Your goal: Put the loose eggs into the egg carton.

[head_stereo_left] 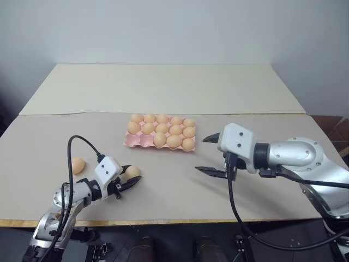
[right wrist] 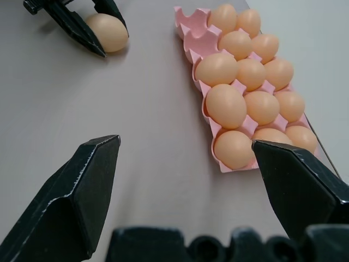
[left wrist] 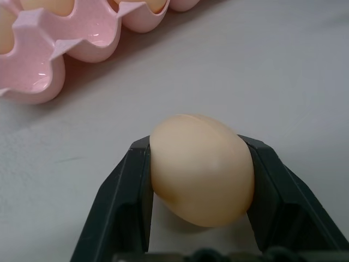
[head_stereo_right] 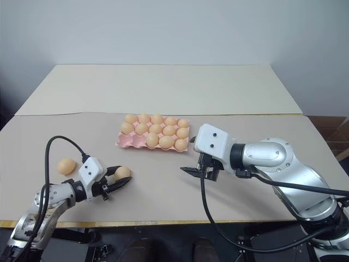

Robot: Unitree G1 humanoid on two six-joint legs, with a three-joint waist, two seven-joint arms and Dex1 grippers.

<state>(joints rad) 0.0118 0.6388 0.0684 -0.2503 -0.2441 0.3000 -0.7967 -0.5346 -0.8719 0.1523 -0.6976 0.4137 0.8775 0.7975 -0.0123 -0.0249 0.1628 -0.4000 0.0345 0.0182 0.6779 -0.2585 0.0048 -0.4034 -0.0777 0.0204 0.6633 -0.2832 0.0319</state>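
My left gripper (head_stereo_left: 131,178) is shut on a tan loose egg (left wrist: 202,169), its black fingers (left wrist: 128,202) pressing both sides, low at the table surface near the front left. The same egg (right wrist: 108,31) and gripper appear in the right wrist view. A second loose egg (head_stereo_left: 78,165) lies on the table further left. The pink egg carton (head_stereo_left: 131,142) sits mid-table and holds several eggs, with two empty cups (right wrist: 192,33) at its front-left corner. My right gripper (head_stereo_left: 200,154) hovers open to the right of the carton's front edge, holding nothing.
The table top (head_stereo_left: 180,191) is covered in beige sheeting, with a paler sheet (head_stereo_left: 163,87) across the back half. The front edge (head_stereo_left: 180,221) runs just below both arms. A black cable (head_stereo_left: 82,142) loops up from the left wrist.
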